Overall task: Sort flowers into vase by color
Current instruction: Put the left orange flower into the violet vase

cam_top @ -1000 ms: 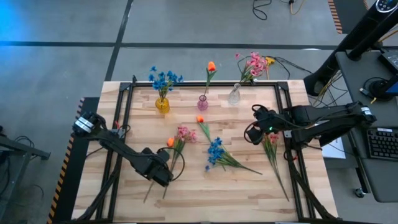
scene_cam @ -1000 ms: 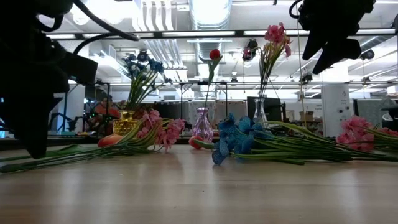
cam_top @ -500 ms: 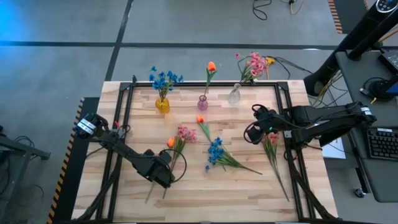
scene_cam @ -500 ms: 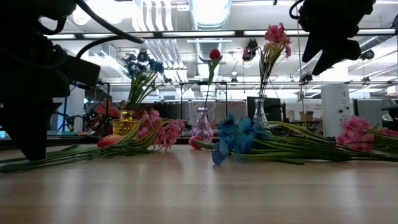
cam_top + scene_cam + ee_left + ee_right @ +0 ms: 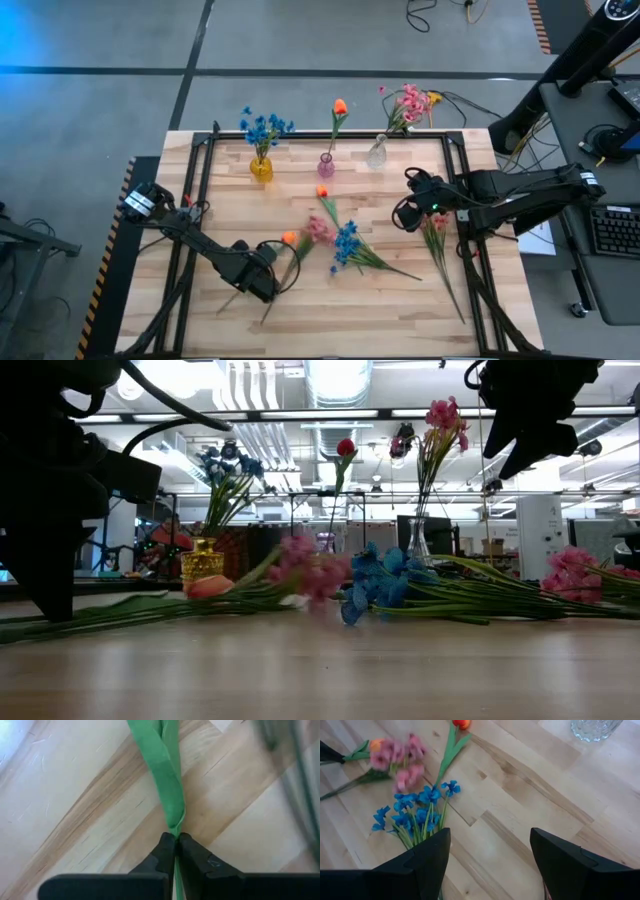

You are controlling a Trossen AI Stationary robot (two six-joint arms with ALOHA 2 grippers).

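My left gripper [image 5: 266,284] is shut on a green stem near the table's front left. A pink spray [image 5: 320,230] and an orange bud [image 5: 289,238] lie at the far ends of the stems that run through it. Which flower the held stem belongs to I cannot tell. My right gripper [image 5: 408,215] hangs open above the table at the right, beside a loose pink flower [image 5: 437,228]. A blue flower [image 5: 346,243] and an orange tulip [image 5: 322,192] lie on the wood mid-table. Filled vases stand along the far edge: yellow [image 5: 261,168], pink [image 5: 326,165], clear [image 5: 377,153]. My left gripper pinches a flat green stem or leaf [image 5: 175,827] between its two fingertips, coming down at it from above. The green strip runs away from the fingers over the wood. In the low view the stems [image 5: 150,605] lie low along the table, with the pink head [image 5: 310,570] at their end.
Black frame rails [image 5: 200,190] run along the table's left and right sides. Cables and a desk with a keyboard [image 5: 612,230] sit beyond the right edge. Bare wood lies between the vases and the loose flowers, and along the near edge.
My left gripper has shut on the stem while staying almost in place. The pink spray and the orange bud have swung toward the table's right, closer to the blue flower, while their stem ends near the front edge have shifted slightly.
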